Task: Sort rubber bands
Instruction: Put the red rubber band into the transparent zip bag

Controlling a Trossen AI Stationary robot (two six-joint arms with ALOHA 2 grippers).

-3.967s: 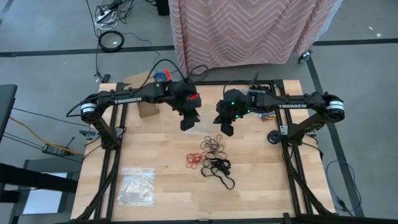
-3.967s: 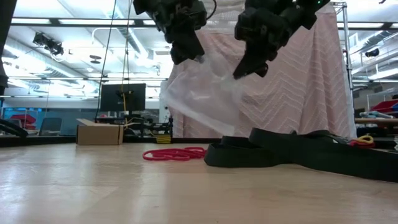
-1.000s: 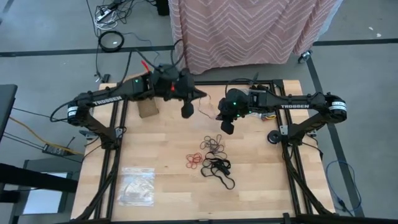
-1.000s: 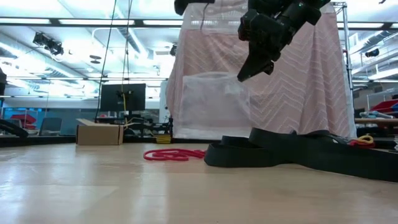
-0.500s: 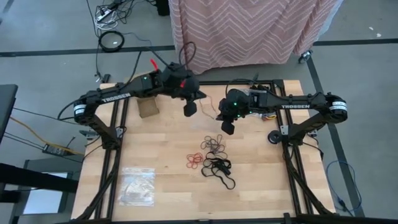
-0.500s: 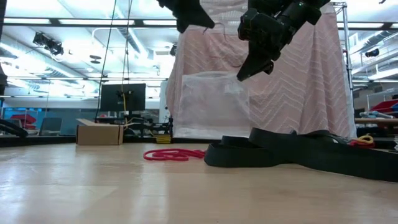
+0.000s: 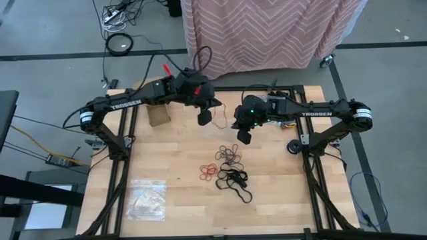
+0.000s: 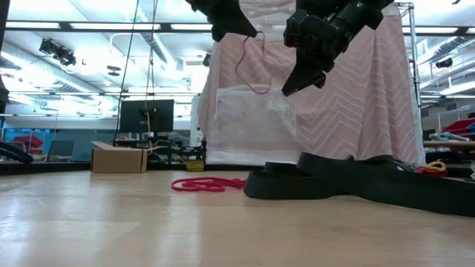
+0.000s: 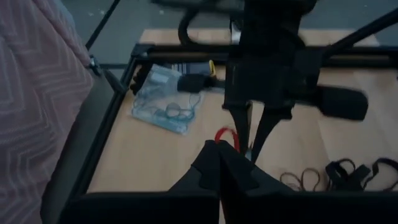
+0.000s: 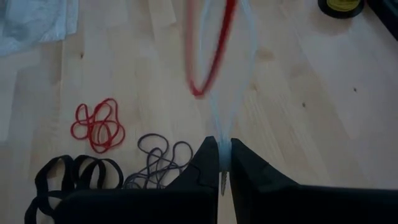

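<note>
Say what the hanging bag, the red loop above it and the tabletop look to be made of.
Bag: thin clear plastic film, see-through, slightly crinkled. Red band: probably rubber, a thin limp loop. Table: pale wood, visible grain and plank seams, matte.

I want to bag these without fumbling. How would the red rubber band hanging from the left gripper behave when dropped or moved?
Probably floppy: the red rubber band droops as a long thin loop below the left gripper. Likely very light, since a pinch on one end carries it. It may sway and miss the clear bag that the right gripper holds.
</note>
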